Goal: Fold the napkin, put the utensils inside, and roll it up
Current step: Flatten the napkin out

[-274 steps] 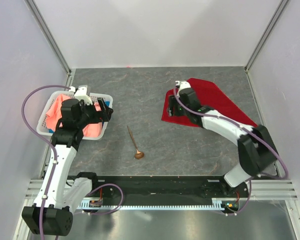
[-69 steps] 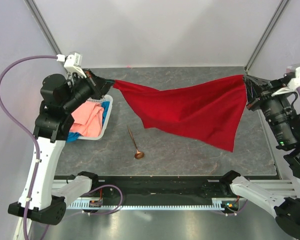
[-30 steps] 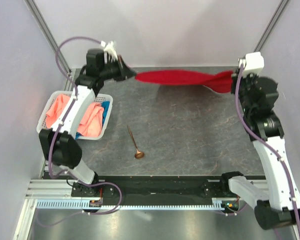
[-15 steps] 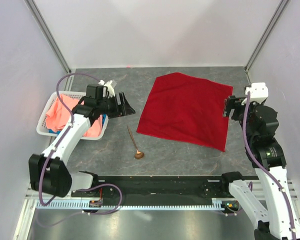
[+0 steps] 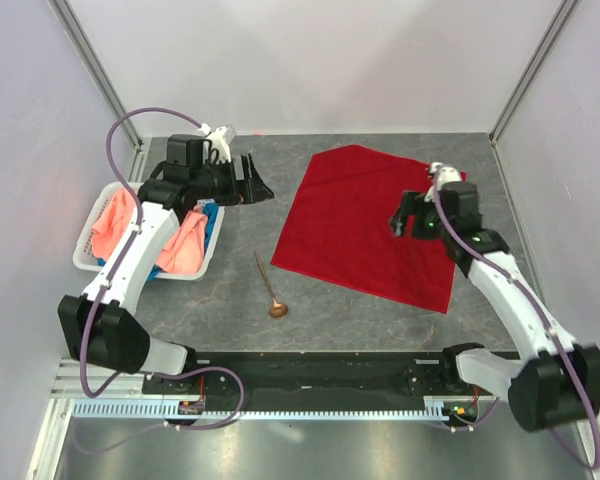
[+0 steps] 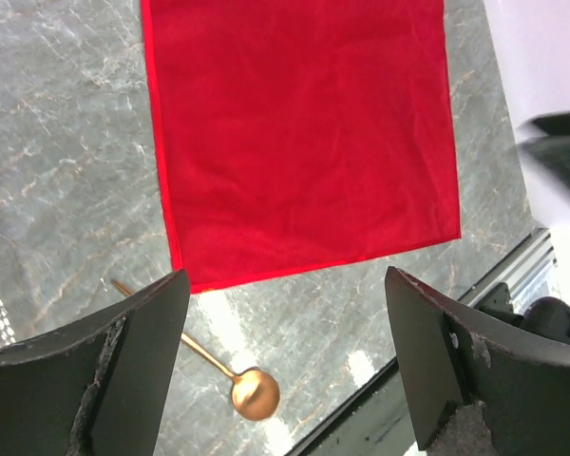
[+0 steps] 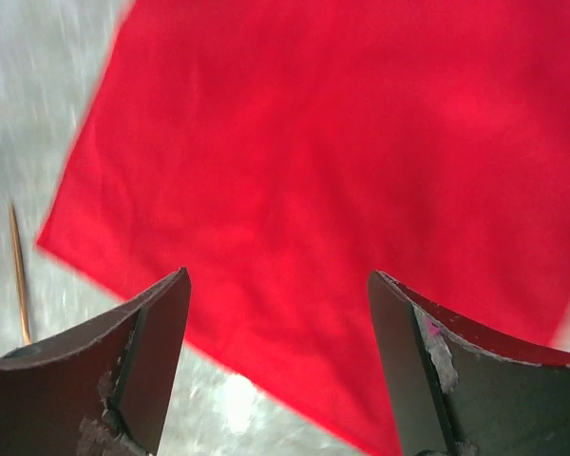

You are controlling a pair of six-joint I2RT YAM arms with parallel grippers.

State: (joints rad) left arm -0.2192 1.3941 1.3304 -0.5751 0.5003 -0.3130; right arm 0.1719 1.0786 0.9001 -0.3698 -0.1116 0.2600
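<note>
The deep red napkin (image 5: 365, 225) lies spread flat on the grey table, right of centre; it also shows in the left wrist view (image 6: 299, 133) and the right wrist view (image 7: 361, 190). The copper-brown spoon (image 5: 271, 290) lies on the table left of the napkin's near-left corner, bowl toward the front; its bowl shows in the left wrist view (image 6: 252, 392) and its handle in the right wrist view (image 7: 19, 275). My left gripper (image 5: 258, 185) is open and empty, above the table left of the napkin. My right gripper (image 5: 405, 215) is open and empty above the napkin's right part.
A white basket (image 5: 92, 262) at the left edge holds a salmon-pink cloth (image 5: 180, 245) and a blue cloth (image 5: 213, 220). Walls enclose the table on three sides. The black rail with the arm bases (image 5: 320, 375) runs along the near edge.
The right arm has swung left from the napkin's right edge to above the cloth. The left gripper has moved a little farther back. The napkin and spoon lie as before.
</note>
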